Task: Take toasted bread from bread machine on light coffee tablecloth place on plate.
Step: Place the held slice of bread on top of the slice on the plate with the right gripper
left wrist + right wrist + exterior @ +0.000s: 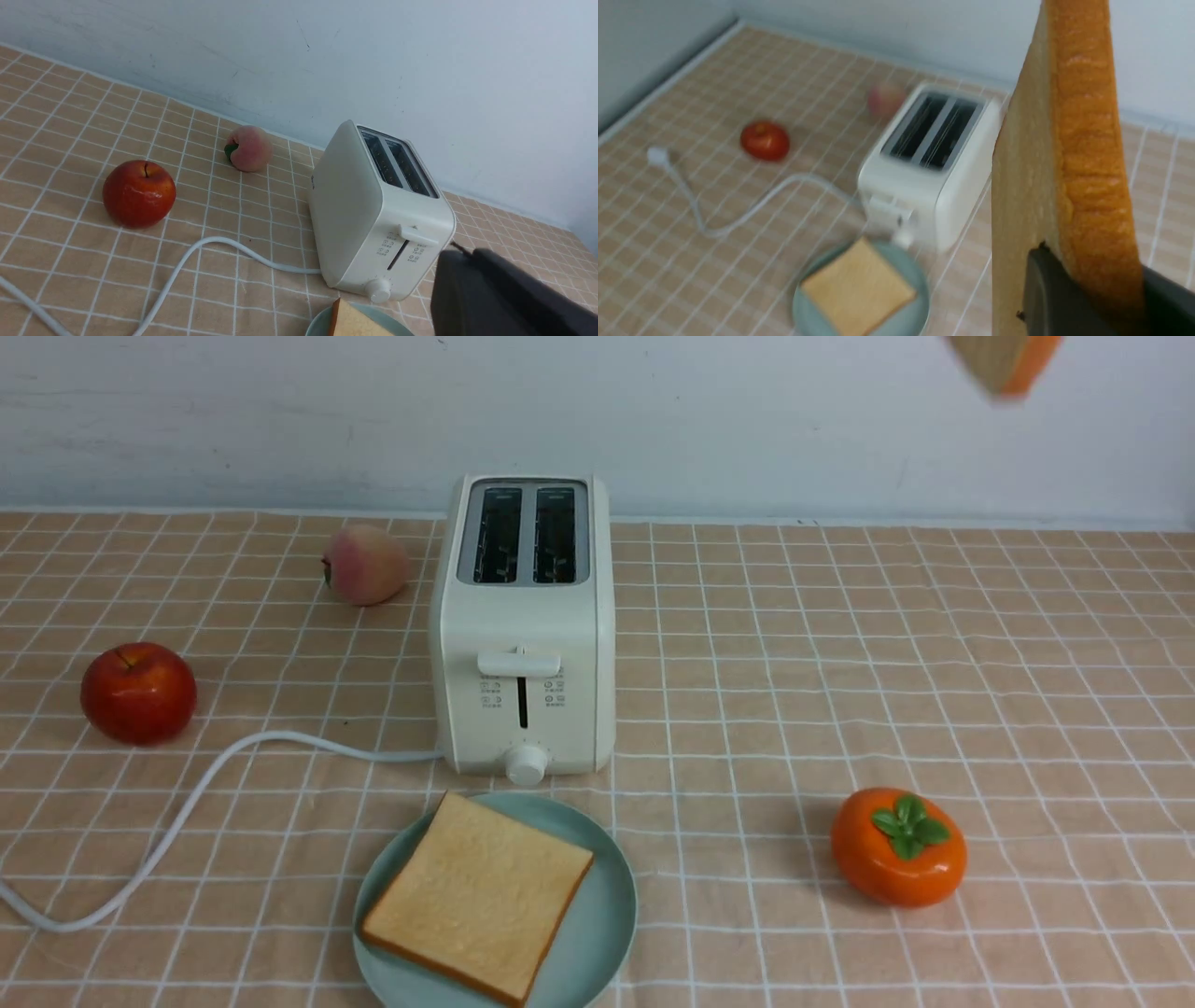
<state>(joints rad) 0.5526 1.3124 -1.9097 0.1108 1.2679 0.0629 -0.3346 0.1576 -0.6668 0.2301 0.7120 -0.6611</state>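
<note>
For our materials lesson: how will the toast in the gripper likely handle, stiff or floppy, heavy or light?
Probably stiff: the held toast stands straight up from the right gripper without drooping. Likely light, since a pinch at one edge carries it. Its rough crust probably resists slipping.

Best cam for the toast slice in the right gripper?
Right wrist view: the held slice is close and large, face and crust edge both clear, pinched in the right gripper. Front view catches only a blurred corner at its top edge. Left wrist view misses it.
</note>
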